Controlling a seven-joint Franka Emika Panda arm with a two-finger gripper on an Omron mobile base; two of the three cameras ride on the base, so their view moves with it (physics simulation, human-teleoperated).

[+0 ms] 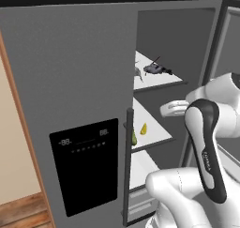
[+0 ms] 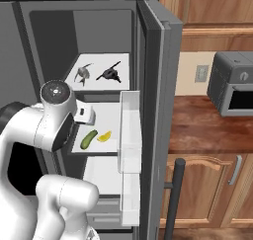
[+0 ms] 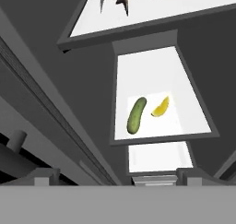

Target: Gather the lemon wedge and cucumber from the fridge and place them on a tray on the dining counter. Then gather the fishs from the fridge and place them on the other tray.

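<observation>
The fridge stands open. On its middle shelf (image 3: 189,103) a green cucumber (image 3: 137,114) (image 2: 89,139) lies beside a yellow lemon wedge (image 3: 160,107) (image 2: 104,136) (image 1: 144,128). A dark fish (image 2: 83,74) (image 2: 111,73) and a light grey one rest on the shelf above; one fish (image 1: 157,68) is plain in the left base view. My gripper (image 3: 120,176) (image 2: 84,115) (image 1: 170,108) hovers open and empty in front of the middle shelf, a little above and short of the cucumber. The trays and the dining counter are out of view.
The fridge's right door (image 2: 158,110) swings out with white bins (image 2: 129,135) on its inside, close to my arm's right. The left door (image 1: 84,166) is closed and carries a black panel. A microwave (image 2: 232,86) sits on a wooden counter (image 2: 207,130) to the right.
</observation>
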